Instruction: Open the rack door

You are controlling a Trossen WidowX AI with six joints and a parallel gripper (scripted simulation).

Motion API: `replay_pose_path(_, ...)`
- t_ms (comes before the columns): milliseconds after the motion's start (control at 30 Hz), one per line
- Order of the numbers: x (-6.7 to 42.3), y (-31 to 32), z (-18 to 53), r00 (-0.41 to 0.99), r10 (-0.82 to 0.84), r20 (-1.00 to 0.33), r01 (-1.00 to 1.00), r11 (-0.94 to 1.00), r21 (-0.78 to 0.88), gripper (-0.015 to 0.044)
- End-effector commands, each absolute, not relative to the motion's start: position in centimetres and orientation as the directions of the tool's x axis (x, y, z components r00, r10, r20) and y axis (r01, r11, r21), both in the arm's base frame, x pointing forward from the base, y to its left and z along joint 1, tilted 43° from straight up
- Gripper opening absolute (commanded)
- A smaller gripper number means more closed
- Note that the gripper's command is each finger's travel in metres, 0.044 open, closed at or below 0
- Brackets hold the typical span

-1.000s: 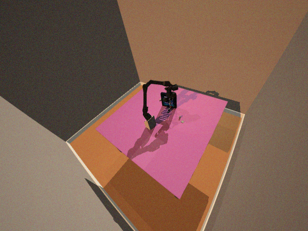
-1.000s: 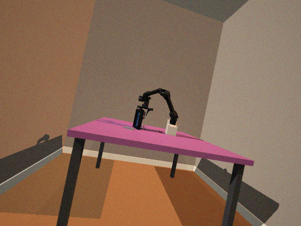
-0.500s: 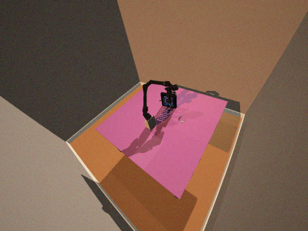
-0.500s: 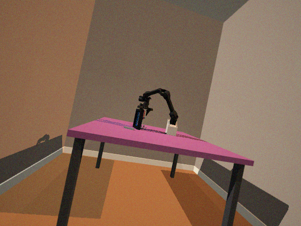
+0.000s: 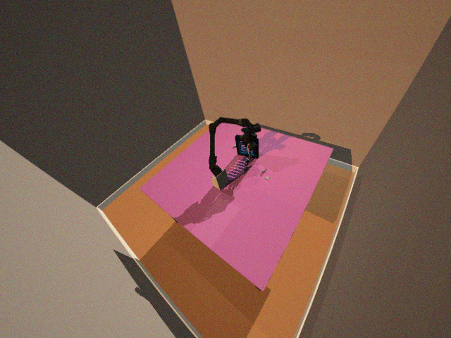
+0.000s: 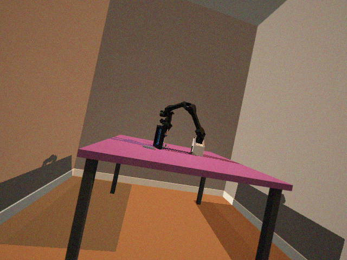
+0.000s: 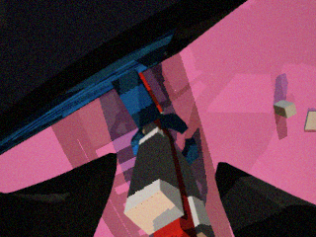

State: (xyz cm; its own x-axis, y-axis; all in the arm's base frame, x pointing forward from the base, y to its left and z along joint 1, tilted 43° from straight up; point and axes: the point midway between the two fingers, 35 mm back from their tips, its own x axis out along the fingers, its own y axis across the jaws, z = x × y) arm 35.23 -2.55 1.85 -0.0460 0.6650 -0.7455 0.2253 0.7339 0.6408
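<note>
black claw (image 5: 249,147) (image 6: 167,129) (image 7: 168,165) parted fairly wide, beside upright black-and-blue rack (image 5: 241,146) (image 6: 159,137) (image 7: 94,91), near pink rectangular tabletop's (image 5: 254,210) (image 6: 173,161) (image 7: 247,148) far edge in top view

The black-and-blue rack (image 5: 239,146) (image 6: 158,137) (image 7: 74,54) bars the upper left; a grey-and-red part (image 7: 157,168) stands between the parted fingers, gaps either side. Small blocks (image 5: 267,178) (image 7: 284,109) sit rightward.
</note>
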Motion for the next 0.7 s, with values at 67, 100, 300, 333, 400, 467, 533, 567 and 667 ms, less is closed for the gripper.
replay_pose_path(67, 35.27, -2.55, 1.87, -0.044, 0.666, -0.744, -0.060, 0.742, 0.668, 0.0280)
replay_pose_path(100, 35.26, -2.55, 1.87, -0.044, 0.666, -0.744, -0.110, 0.737, 0.667, 0.0280)
replay_pose_path(300, 35.26, -2.55, 1.87, -0.044, 0.666, -0.744, -0.396, 0.673, 0.625, 0.0280)
replay_pose_path(333, 35.26, -2.55, 1.87, -0.044, 0.666, -0.744, -0.441, 0.656, 0.613, 0.0280)
replay_pose_path(400, 35.26, -2.55, 1.87, -0.044, 0.666, -0.744, -0.527, 0.617, 0.584, 0.0280)
replay_pose_path(467, 35.26, -2.55, 1.87, -0.044, 0.666, -0.744, -0.609, 0.573, 0.549, 0.0280)
replay_pose_path(533, 35.26, -2.55, 1.87, -0.044, 0.666, -0.744, -0.684, 0.523, 0.509, 0.0280)
replay_pose_path(567, 35.26, -2.55, 1.87, -0.044, 0.666, -0.744, -0.719, 0.496, 0.486, 0.0280)
replay_pose_path(667, 35.26, -2.55, 1.87, -0.044, 0.666, -0.744, -0.814, 0.408, 0.413, 0.0280)
